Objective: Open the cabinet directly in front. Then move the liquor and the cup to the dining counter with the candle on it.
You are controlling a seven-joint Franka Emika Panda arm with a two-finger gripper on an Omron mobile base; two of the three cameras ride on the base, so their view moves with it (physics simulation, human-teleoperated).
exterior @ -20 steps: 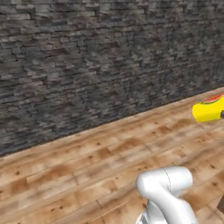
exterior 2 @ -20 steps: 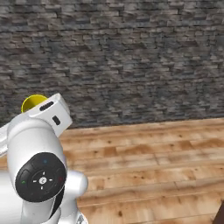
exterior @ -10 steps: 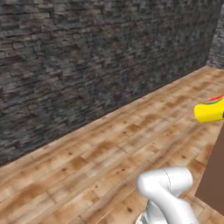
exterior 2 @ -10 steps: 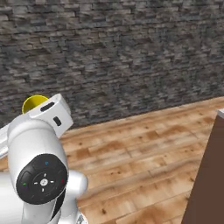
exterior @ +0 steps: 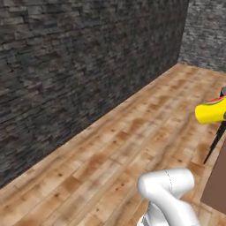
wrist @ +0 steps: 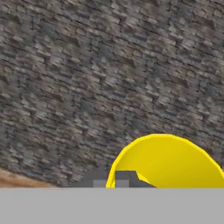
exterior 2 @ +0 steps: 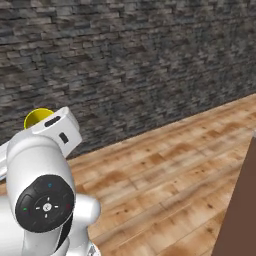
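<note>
Carrying the cup [exterior: 212,111] is the step in hand, by my reading: the yellow tumbler rides in the air at the end of the arm, lying roughly on its side in the left base view, with its red-orange mark along the top edge. In the hand view its open yellow mouth [wrist: 168,162] sits right above the finger tips, and in the right base view a yellow sliver [exterior 2: 38,117] peeps over the white hand. The jaws are drawn tight together and pinch the cup, apparently at its rim, though the exact contact is hidden.

Around it there is a dark stone wall [exterior: 79,66] ahead and a plank wood floor [exterior: 132,145] below. A brown panel [exterior 2: 240,215] stands at the right edge of the right base view, and a thin dark leg [exterior: 215,142] slants below the cup in the left base view; it may be a stool, but I cannot tell.

The base seems to be in transit, with no marble top or candle to be made out here. The next move calls for bringing the base round to the dining counter, keeping the grip firm meanwhile, then lowering the cup upright onto a bare part of the counter near the candle before releasing it.
</note>
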